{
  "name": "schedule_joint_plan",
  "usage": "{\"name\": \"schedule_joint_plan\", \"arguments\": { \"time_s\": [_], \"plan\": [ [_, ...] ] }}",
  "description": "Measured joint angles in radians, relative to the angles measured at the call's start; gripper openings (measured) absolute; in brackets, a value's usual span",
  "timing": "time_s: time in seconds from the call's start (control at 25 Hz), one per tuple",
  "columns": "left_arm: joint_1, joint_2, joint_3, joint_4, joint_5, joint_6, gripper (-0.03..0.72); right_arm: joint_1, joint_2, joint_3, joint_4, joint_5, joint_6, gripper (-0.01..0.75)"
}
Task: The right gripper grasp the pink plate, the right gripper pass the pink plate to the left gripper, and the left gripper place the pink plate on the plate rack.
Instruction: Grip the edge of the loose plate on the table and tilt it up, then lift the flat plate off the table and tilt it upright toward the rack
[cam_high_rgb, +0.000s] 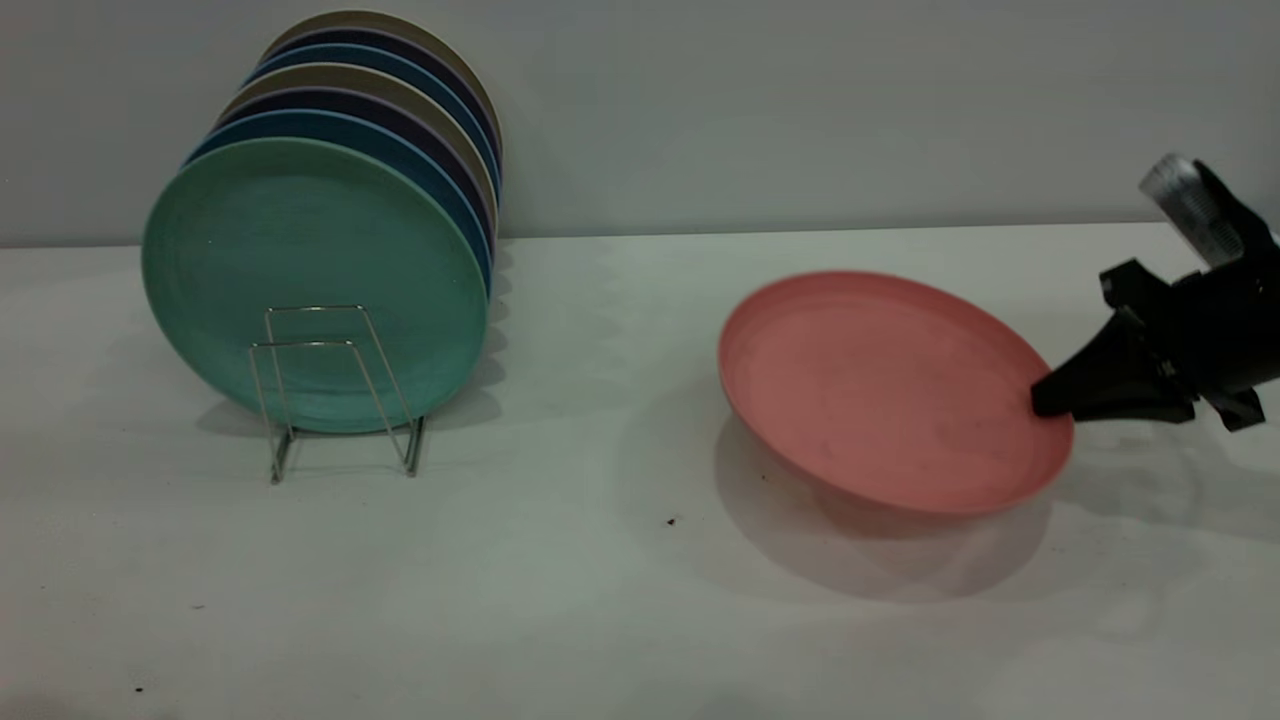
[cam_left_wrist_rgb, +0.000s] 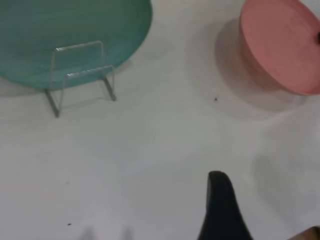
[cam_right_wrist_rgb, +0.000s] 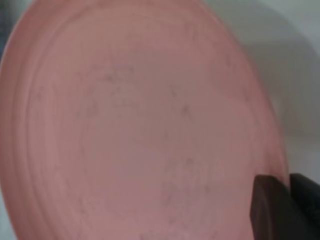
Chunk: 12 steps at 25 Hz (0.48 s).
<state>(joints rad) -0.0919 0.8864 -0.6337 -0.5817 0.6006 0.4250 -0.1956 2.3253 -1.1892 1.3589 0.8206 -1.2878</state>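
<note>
- The right gripper (cam_high_rgb: 1050, 400), black and blocky with tapered fingers and a silver ribbed cylinder (cam_high_rgb: 1190, 210) on top, comes in from the right edge of the exterior view and is clamped on the near-right rim of the pink plate (cam_high_rgb: 880, 385).
- In the right wrist view a dark finger (cam_right_wrist_rgb: 272, 210) lies over the plate's inner face at the rim, with the plate (cam_right_wrist_rgb: 140, 125) filling almost the whole picture.
- The pink plate is round, matte salmon with a shallow raised rim and faint scuffs; it is tilted, the held side up off the table, with a soft shadow beneath it.
- The left gripper (cam_left_wrist_rgb: 222, 210) shows only in the left wrist view, as one dark tapered finger above bare table, well apart from the plate (cam_left_wrist_rgb: 285, 45); it is open.
- The plate rack (cam_high_rgb: 335, 385), thin shiny silver wire bent into upright trapezoid loops, stands on the left side of the table, well apart from the pink plate.
- A teal-green plate (cam_high_rgb: 310, 270) stands upright in the rack behind the front loops, and behind it a row of upright plates (cam_high_rgb: 400, 110) in dark blue, purple and tan.
- The table (cam_high_rgb: 560, 600) is white and smooth with a few small dark specks; a plain grey wall (cam_high_rgb: 800, 100) rises behind it.
</note>
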Motion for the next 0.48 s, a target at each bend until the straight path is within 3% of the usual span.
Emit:
{"name": "schedule_joint_plan", "arguments": {
  "time_s": [0.28,0.48],
  "plan": [
    [0.0,0.095,0.0,-0.106,-0.015,0.031,0.449,0.008,-0.004,0.0,-0.021,0.12,-0.004,0.017],
    [0.0,0.217,0.0,-0.254,-0.03,0.144,0.446,0.057,-0.004,0.0,-0.026,0.18,-0.012,0.017]
  ]
}}
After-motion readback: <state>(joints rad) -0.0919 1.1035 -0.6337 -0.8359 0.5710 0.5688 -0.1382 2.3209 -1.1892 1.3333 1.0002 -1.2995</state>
